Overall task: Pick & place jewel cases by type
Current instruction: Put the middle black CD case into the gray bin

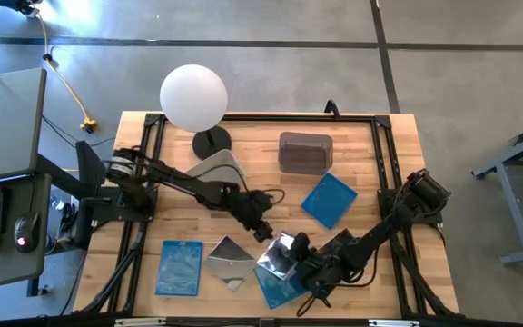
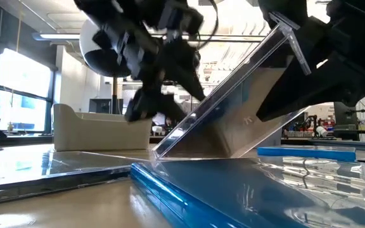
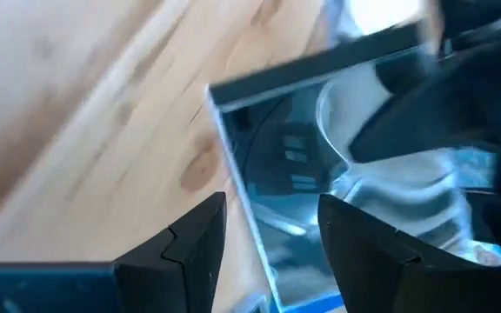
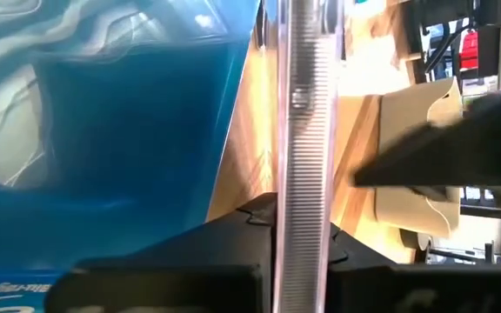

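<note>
The right gripper (image 1: 296,243) has its fingers clamped on a clear case's (image 2: 233,95) edge, tilting it off a blue case (image 2: 233,183) near the surface's front. It should lift straight, clear of the open-fingered left gripper (image 1: 263,229) beside it.

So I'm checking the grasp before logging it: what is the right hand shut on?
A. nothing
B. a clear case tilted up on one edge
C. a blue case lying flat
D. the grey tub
B: the right hand pinches the edge of the clear case, which leans with one edge down on the blue case.
</note>
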Robot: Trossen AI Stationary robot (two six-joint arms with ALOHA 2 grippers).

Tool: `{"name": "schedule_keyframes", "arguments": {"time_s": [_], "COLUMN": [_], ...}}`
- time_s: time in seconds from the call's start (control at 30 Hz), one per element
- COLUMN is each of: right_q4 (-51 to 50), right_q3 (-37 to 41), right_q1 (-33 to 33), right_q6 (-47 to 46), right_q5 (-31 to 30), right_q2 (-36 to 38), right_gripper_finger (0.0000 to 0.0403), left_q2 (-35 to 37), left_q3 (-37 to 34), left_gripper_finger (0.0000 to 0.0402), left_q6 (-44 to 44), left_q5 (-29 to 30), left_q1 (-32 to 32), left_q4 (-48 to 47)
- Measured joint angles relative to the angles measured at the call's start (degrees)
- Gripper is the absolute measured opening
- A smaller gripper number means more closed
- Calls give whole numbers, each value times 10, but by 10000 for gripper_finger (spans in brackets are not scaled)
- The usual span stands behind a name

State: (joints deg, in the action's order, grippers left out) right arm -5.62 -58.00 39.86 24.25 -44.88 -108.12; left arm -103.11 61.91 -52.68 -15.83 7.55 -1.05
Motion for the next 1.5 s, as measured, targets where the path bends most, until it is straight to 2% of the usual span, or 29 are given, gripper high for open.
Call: {"name": "schedule_keyframes", "arguments": {"time_s": [0.13, 0.27, 0.43, 0.5, 0.6, 0.7, 0.8, 0.93, 1.07, 1.2, 1.5], "right_q4": [12, 51, 175, 244, 345, 382, 338, 183, 50, 6, -26], "right_q3": [0, 0, 0, -1, -5, -33, -80, -167, -252, -303, -368], "right_q1": [-1, -19, -69, -100, -157, -217, -269, -323, -369, -402, -406], "right_q6": [1, 20, 146, 212, 302, 341, 361, 344, 296, 285, 307], "right_q5": [-8, -42, -76, -73, -30, 25, 75, 149, 191, 276, 267], "right_q2": [0, 0, 0, 0, 0, 0, 0, 0, -19, -61, -160], "right_gripper_finger": [23, 16, 7, 9, 22, 31, 32, 28, 29, 31, 32], "left_q2": [70, 162, 269, 305, 348, 385, 412, 426, 431, 432, 431], "left_q3": [12, 27, 34, 34, 33, 33, 33, 33, 33, 33, 32], "left_gripper_finger": [182, 182, 182, 182, 182, 182, 182, 182, 182, 182, 182], "left_q6": [61, 127, 193, 207, 228, 230, 230, 229, 229, 230, 227], "left_q5": [18, 40, 40, 41, 40, 40, 40, 35, 31, 33, 46], "left_q1": [-6, -3, 0, 0, 0, 0, 0, 0, 0, 0, 0], "left_q4": [-19, -63, -90, -95, -100, -115, -137, -173, -199, -217, -285]}}
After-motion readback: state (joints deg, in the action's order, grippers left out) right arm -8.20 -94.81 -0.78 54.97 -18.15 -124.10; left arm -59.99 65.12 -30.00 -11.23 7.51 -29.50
